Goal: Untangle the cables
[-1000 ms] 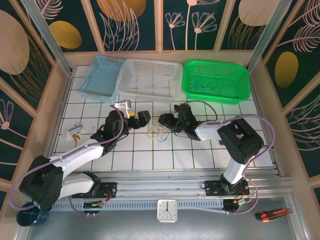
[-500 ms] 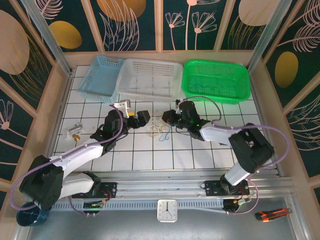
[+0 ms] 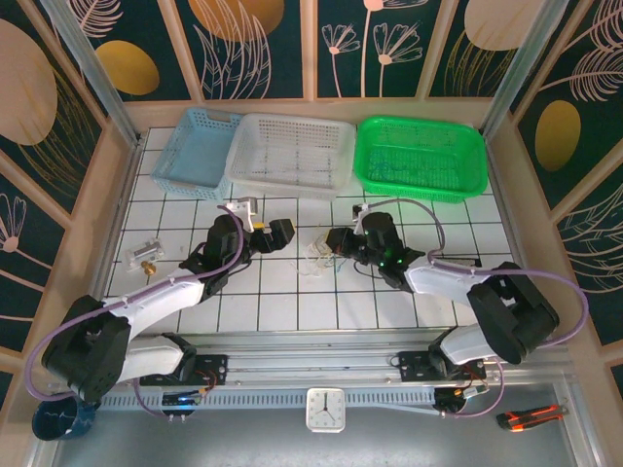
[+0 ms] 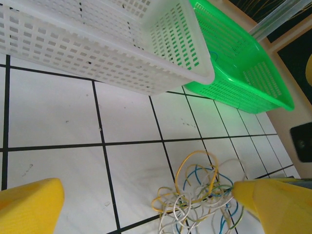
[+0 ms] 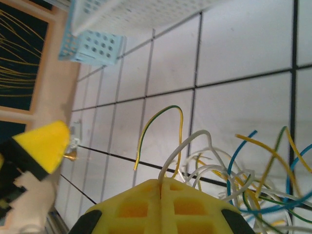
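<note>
The cables [image 3: 315,257] lie as a small tangle of blue, yellow, green and whitish strands on the tiled table between my two grippers. In the left wrist view the cables [image 4: 202,192] sit between the wide-apart yellow fingers [image 4: 30,208]; my left gripper [image 4: 151,204] is open. The left gripper [image 3: 279,233] stands just left of the tangle. My right gripper [image 3: 337,240] is at its right side. In the right wrist view the right gripper [image 5: 161,182] is shut on a white strand and a green-yellow strand [image 5: 161,124], with the rest of the cables [image 5: 253,170] trailing right.
Three baskets line the back: blue [image 3: 200,151], white [image 3: 289,154] and green [image 3: 421,158]. A small clear piece with a brass part [image 3: 146,256] lies at the left of the table. A clock [image 3: 322,409] and a cutter [image 3: 531,416] sit by the front rail.
My right gripper has closed on strands of the tangle and its arm has swung out to the right. The left arm has barely moved and stays open.
</note>
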You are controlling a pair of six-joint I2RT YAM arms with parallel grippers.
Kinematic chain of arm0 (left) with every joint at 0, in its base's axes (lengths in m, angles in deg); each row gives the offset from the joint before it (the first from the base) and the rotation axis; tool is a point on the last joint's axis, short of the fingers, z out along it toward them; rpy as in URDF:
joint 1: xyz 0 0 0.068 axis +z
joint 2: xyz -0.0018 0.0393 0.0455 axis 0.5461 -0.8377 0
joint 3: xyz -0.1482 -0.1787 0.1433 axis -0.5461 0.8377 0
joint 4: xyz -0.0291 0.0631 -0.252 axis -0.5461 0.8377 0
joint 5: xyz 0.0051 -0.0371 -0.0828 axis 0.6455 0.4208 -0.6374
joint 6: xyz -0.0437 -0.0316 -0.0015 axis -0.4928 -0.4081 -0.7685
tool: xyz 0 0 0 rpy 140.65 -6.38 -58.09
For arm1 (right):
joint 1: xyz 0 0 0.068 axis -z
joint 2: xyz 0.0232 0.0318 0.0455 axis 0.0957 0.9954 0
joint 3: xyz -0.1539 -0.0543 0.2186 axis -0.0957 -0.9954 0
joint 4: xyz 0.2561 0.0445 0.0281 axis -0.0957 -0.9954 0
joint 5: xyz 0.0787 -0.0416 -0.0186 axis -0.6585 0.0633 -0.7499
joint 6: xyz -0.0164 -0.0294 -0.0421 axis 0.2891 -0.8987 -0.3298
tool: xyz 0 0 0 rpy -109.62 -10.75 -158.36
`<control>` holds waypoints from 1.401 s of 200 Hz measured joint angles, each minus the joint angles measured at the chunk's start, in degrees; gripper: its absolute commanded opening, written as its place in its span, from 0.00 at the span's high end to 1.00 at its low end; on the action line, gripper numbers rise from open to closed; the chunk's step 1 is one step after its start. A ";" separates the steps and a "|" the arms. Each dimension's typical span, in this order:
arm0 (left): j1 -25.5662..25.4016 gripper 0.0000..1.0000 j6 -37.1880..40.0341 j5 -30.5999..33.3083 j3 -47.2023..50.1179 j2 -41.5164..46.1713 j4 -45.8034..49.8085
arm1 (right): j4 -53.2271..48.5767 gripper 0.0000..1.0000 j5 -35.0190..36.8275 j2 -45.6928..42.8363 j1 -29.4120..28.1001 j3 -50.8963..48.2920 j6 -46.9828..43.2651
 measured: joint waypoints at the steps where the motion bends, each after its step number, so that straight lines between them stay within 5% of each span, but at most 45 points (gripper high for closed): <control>1: 0.00 0.01 0.00 -0.04 0.00 0.00 0.00 | 0.02 0.76 0.00 0.04 0.00 -0.07 -0.09; 22: 0.00 0.01 -0.04 -0.59 0.02 0.00 -0.02 | -0.33 0.59 0.22 -0.04 -0.20 -1.14 -1.51; 110: 0.00 0.01 -0.42 -1.53 0.02 -1.66 -0.98 | -20.57 0.53 12.63 -12.76 -0.31 9.27 -10.97; 147: 0.07 0.01 -0.90 -2.27 0.02 -2.03 -1.31 | -25.38 0.55 14.93 -8.66 -1.57 12.41 -13.27; 221: 0.22 0.01 -2.56 -2.05 1.64 -2.03 -2.78 | -29.20 0.76 18.82 -1.77 -12.24 12.52 -9.62; 280: 0.33 0.01 -3.02 -0.52 2.01 -1.27 -3.43 | -29.46 0.76 20.24 3.80 -13.55 13.00 -6.91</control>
